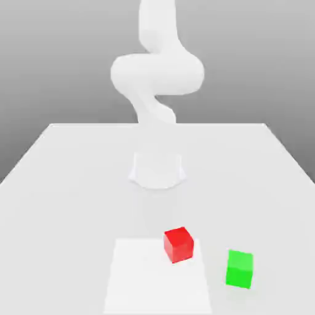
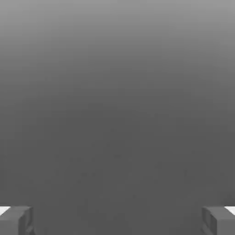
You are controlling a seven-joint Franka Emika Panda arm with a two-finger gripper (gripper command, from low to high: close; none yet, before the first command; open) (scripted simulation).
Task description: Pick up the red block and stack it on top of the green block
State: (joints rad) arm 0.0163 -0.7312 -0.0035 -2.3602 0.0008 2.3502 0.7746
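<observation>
Green block (image 1: 239, 269) at exterior view's lower right, near red block (image 1: 179, 245). Fingers (image 2: 117, 221) wide apart, empty. Risk: skewed grip from red's turned faces.

And here's the white arm (image 1: 157, 74), standing upright from its base (image 1: 157, 171), with a bulky bent joint (image 1: 157, 74) directly above that base and another rounded link (image 1: 157, 24) rising higher still. Over to the hand view, and the gripper (image 2: 117, 221) is wide open, its two fingers (image 2: 17, 221) well apart, nothing between them!
</observation>
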